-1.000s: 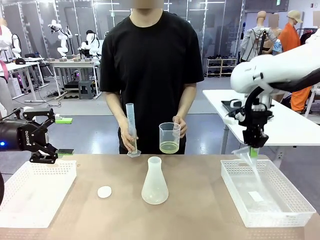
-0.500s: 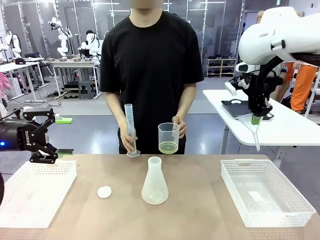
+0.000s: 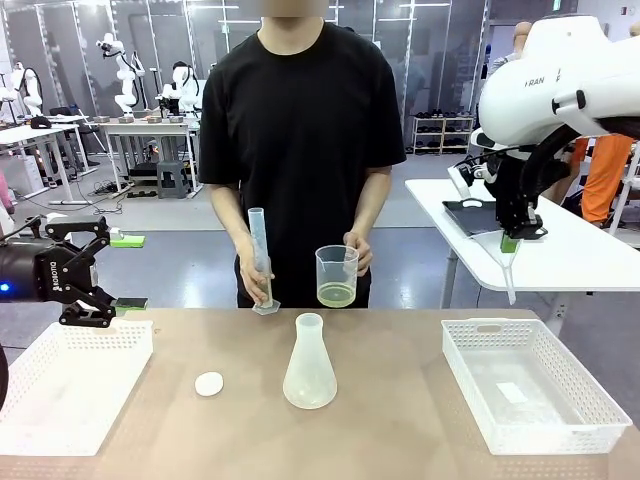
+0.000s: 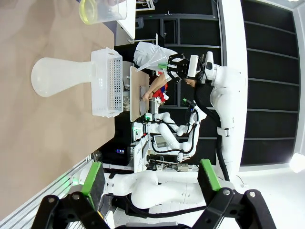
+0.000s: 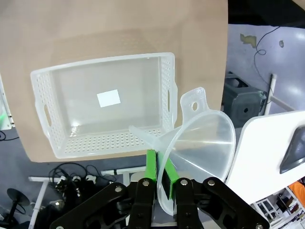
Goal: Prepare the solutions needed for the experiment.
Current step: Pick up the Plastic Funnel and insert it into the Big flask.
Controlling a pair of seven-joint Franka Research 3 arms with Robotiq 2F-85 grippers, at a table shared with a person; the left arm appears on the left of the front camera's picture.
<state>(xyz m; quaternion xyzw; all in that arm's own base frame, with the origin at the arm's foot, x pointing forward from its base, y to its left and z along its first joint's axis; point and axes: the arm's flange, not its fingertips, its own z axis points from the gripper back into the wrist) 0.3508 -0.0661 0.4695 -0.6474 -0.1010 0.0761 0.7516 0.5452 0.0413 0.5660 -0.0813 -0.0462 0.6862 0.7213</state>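
Clear plastic funnel (image 5: 202,138), spout down, likely for pouring, clamped in right tool (image 3: 512,240), two o'clock; left tool (image 3: 122,272) apart, nine o'clock.

The room is big and bright, with a grey floor (image 3: 175,268). White tables (image 3: 150,126) stand far back, and another white table (image 3: 590,260) stands on the right.

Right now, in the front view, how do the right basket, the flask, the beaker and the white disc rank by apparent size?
1. right basket
2. flask
3. beaker, held farther from the camera, so its true size against the flask is unsure
4. white disc, clearly the smallest
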